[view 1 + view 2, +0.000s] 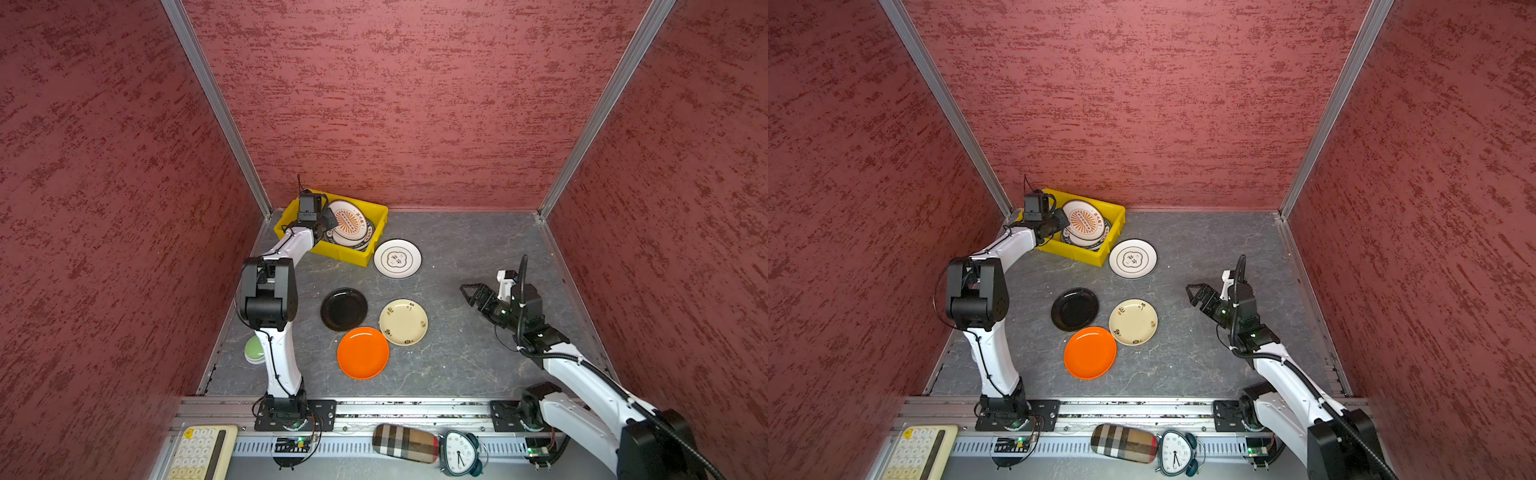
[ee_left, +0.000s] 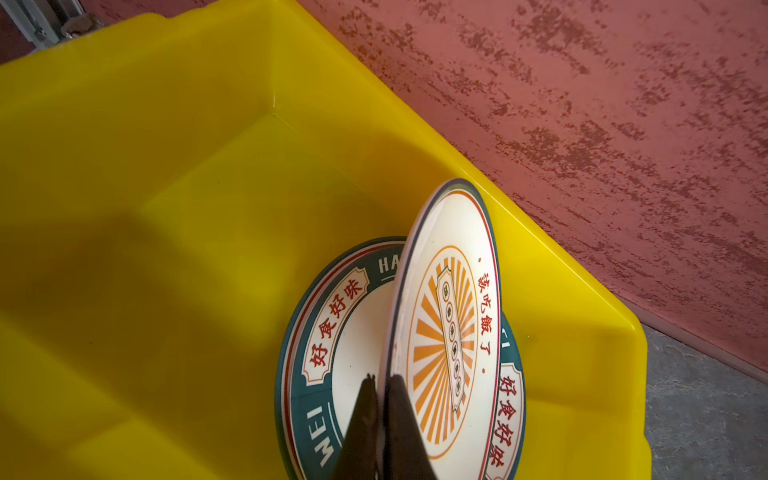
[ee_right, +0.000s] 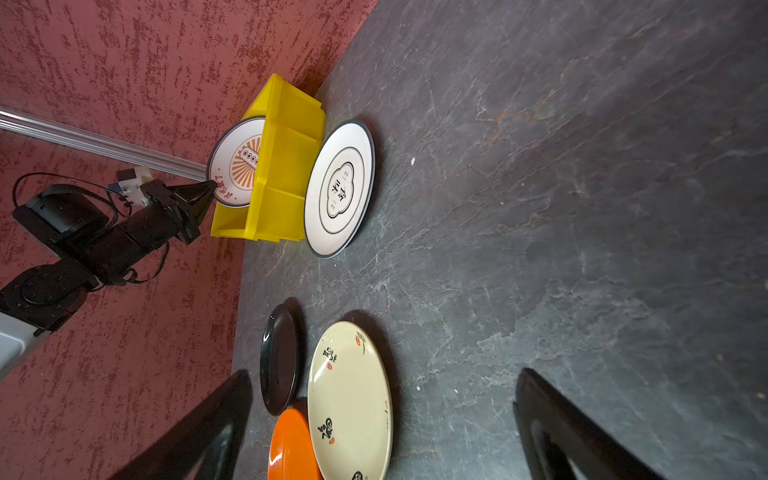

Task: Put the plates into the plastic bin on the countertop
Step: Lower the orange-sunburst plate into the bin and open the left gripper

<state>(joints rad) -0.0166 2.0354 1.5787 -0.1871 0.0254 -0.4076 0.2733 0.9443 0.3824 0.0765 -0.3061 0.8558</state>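
My left gripper [image 2: 382, 378] is shut on the rim of the orange sunburst plate [image 2: 449, 332], which it holds tilted on edge inside the yellow plastic bin [image 1: 347, 254]. Teal-rimmed plates [image 2: 316, 353] lie flat under it. In both top views that gripper [image 1: 328, 220] hangs over the bin's left half. On the countertop [image 1: 457, 249] lie a cloud outline plate [image 1: 397, 258], a black plate [image 1: 344, 309], a cream floral plate [image 1: 403, 322] and an orange plate [image 1: 363, 353]. My right gripper [image 1: 469, 293] stands open and empty above the countertop, right of the cream plate [image 3: 349, 399].
Red textured walls close in the back and both sides, and the bin sits in the back left corner. A green object [image 1: 254, 349] lies behind the left arm. On the front rail are a keypad [image 1: 199, 453], a plaid case [image 1: 405, 442] and an alarm clock [image 1: 461, 453].
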